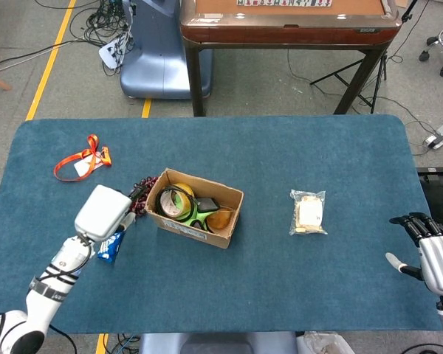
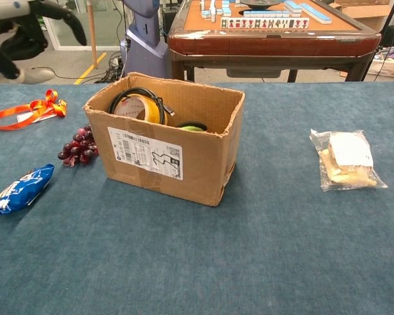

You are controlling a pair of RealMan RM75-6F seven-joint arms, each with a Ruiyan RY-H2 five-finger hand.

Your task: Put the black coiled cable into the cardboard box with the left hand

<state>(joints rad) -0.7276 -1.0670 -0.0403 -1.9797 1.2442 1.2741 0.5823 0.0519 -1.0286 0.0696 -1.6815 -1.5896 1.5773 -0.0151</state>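
Note:
The black coiled cable (image 2: 139, 96) lies inside the cardboard box (image 2: 184, 161), draped over a yellow tape roll (image 2: 144, 108); in the head view the cable (image 1: 168, 199) shows at the box's (image 1: 221, 236) left end. My left hand (image 1: 103, 212) hovers left of the box, apart from it, holding nothing; in the chest view the left hand (image 2: 26, 29) shows at the top left with its fingers spread. My right hand (image 1: 434, 257) hovers open at the table's far right edge.
Dark grapes (image 2: 77, 148) and a blue snack packet (image 2: 20, 189) lie left of the box. An orange ribbon (image 1: 83, 159) sits at the far left, a clear food bag (image 1: 308, 212) to the right. A wooden table (image 1: 288, 22) stands behind.

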